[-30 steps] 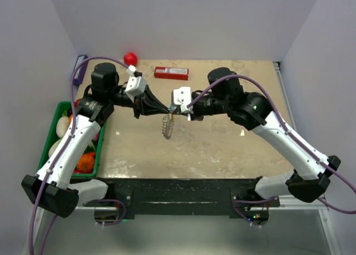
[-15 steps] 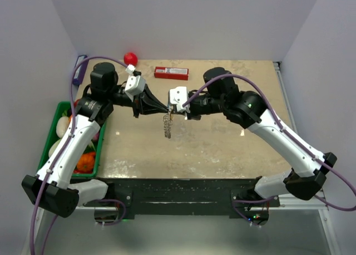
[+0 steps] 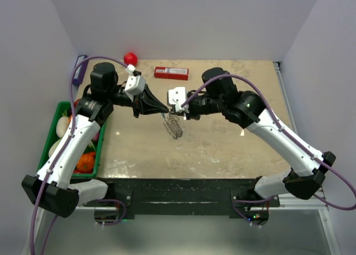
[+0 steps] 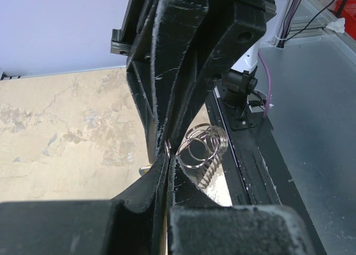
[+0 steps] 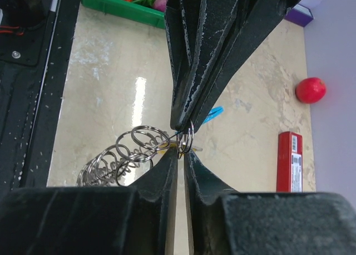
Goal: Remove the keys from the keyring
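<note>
Keyring [image 3: 175, 128] swung right vs prior; L jaws clenched on its top, R jaws slightly open there.

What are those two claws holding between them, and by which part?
The keyring. The left gripper has its jaws shut on one end ring, the right gripper has its jaws slightly parted around it, beside the blue segment; the remaining rings trail free.

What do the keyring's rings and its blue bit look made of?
The keyring's rings: thin polished metal wire, probably steel, silvery with bright glints. The blue bit: flat saturated colour without glints, likely plastic or coated; mostly hidden, so uncertain.
</note>
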`<act>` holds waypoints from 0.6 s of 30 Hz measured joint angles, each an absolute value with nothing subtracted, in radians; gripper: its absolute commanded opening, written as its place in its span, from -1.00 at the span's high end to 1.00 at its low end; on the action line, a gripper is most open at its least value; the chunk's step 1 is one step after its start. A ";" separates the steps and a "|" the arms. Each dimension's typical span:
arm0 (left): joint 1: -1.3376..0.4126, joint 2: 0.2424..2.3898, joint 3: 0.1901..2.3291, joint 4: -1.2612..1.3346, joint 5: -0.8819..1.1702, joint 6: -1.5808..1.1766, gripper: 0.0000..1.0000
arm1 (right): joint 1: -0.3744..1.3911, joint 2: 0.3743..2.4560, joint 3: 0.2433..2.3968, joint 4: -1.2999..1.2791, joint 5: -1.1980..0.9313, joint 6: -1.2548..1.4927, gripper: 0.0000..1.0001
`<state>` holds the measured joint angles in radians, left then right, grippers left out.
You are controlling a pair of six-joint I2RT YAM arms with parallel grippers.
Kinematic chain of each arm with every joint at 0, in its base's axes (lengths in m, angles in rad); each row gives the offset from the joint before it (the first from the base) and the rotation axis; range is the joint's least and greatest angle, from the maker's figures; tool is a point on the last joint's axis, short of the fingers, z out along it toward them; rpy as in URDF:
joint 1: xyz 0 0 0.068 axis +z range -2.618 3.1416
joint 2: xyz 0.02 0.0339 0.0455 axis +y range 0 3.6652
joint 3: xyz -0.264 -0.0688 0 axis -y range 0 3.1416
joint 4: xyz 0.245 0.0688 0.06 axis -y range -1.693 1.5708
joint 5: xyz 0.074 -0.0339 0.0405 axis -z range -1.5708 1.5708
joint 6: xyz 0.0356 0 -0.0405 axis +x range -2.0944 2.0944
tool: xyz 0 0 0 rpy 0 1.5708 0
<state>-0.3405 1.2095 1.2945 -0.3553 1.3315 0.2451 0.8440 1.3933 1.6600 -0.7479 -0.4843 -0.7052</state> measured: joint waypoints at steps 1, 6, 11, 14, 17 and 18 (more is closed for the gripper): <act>-0.340 1.209 1.295 -0.354 1.332 0.245 1.00 | 0.844 1.393 1.660 -0.749 -0.481 -0.706 0.53; -0.340 1.209 1.295 -0.352 1.336 0.245 1.00 | 0.844 1.386 1.660 -0.756 -0.461 -0.711 0.46; -0.340 1.209 1.295 -0.351 1.336 0.245 1.00 | 0.844 1.353 1.660 -0.756 -0.458 -0.711 0.46; -0.340 1.209 1.295 -0.351 1.336 0.245 1.00 | 0.844 1.333 1.660 -0.756 -0.460 -0.710 0.46; -0.340 1.209 1.295 -0.351 1.336 0.245 1.00 | 0.844 1.324 1.662 -0.755 -0.468 -0.705 0.46; -0.340 1.209 1.295 -0.351 1.336 0.245 1.00 | 0.844 1.324 1.662 -0.754 -0.471 -0.700 0.46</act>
